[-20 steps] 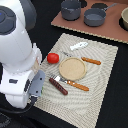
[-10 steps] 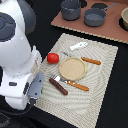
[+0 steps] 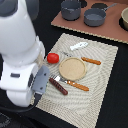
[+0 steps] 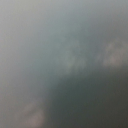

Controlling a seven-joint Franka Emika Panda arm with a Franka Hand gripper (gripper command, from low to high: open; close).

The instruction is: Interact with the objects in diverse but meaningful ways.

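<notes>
Since a second ago, the white arm [image 3: 22,55] has shifted only slightly on the exterior view's left, and nothing on the mat has changed place. Its bulky body fills that side of the picture, and the gripper itself looks small there; the wrist view is only a grey-green blur with a few pale patches, so I cannot tell whether the jaws are spread or pressed together, or whether they touch anything.

On the woven, pale striped mat [image 3: 102,75] sits a round tan plate [image 3: 72,68] with a shallow rim. Just beside it, towards the arm, lies the smooth round red tomato [image 3: 53,58]. The dark brown sausage [image 3: 58,86], a slim rod, lies near the plate's nearer edge, next to an orange-handled fork [image 3: 75,85]. Another orange-handled piece [image 3: 91,61] lies on the far side of the plate, and the white elongated piece [image 3: 79,46] rests near the mat's far edge. Two grey pots [image 3: 94,16] stand on a brown board [image 3: 112,31] behind.
</notes>
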